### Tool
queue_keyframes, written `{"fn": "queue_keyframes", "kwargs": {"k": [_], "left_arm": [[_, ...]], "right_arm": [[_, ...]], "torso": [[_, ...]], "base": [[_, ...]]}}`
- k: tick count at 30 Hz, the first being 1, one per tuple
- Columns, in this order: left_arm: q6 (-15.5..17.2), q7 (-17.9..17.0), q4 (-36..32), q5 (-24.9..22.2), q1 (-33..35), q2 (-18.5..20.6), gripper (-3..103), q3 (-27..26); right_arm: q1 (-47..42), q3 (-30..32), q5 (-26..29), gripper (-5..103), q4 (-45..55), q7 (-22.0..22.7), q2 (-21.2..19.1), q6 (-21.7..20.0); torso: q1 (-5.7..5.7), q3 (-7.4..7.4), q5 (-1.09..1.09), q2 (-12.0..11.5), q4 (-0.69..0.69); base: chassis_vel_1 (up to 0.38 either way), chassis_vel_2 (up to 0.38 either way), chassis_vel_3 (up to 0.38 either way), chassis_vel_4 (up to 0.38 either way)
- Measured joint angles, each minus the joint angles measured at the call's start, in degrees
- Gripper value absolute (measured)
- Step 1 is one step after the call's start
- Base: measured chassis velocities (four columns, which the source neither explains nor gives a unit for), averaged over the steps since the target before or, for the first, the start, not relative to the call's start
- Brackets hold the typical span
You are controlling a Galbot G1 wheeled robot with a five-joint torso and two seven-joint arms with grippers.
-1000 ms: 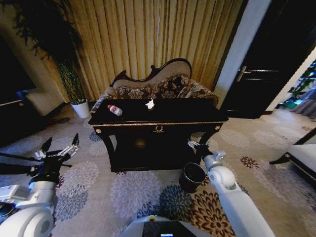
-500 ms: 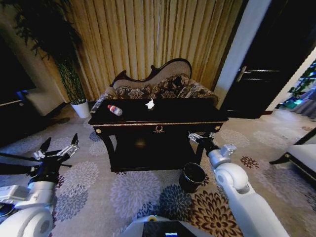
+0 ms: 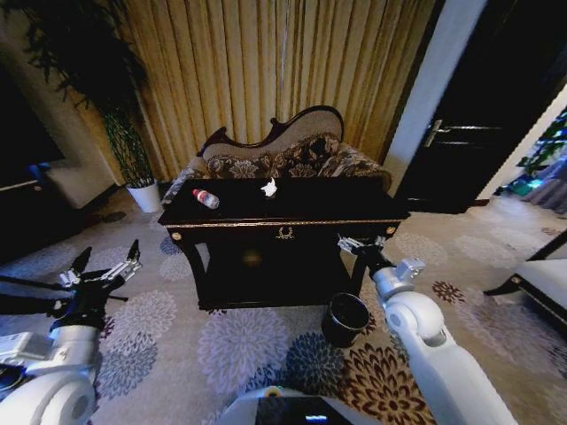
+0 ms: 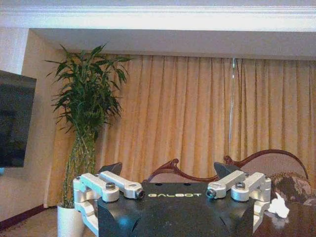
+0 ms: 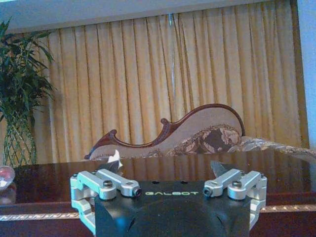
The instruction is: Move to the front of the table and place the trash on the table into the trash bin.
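Note:
The dark glossy table (image 3: 337, 200) with gold trim stands straight ahead. On its top lie the trash: a clear bottle with a red cap (image 3: 205, 198) at the left and a crumpled white tissue (image 3: 269, 187) near the middle. The round trash bin (image 3: 345, 317) sits on the carpet by the table's front right leg. My right gripper (image 3: 354, 245) is open, raised at the table's front right corner, above the bin. From the right wrist I look across the table top (image 5: 276, 168) at the tissue (image 5: 114, 158) and bottle (image 5: 4, 177). My left gripper (image 3: 108, 262) hangs open, left of the table.
A carved floral sofa (image 3: 283, 155) stands behind the table before gold curtains. A tall plant in a white pot (image 3: 144, 193) is at the back left. A dark door (image 3: 478, 133) is at the right. Open flowered carpet lies in front of the table.
My right arm has lifted and reached forward, bringing its gripper up from about the height of the table top to a little above it. The left arm has stayed put.

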Motion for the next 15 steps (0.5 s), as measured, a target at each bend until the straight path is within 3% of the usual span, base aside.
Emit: {"fn": "queue_keyframes", "kwargs": {"k": [15], "left_arm": [[0.0,0.0,0.0,0.1,0.1,0.0,100,-0.1]], "right_arm": [[0.1,-0.2,-0.2,100,-0.2,-0.1,0.1,0.1]], "torso": [[0.03,0.02,0.01,0.0,0.01]], "base": [[-0.222,0.226,0.231,-0.23]]}}
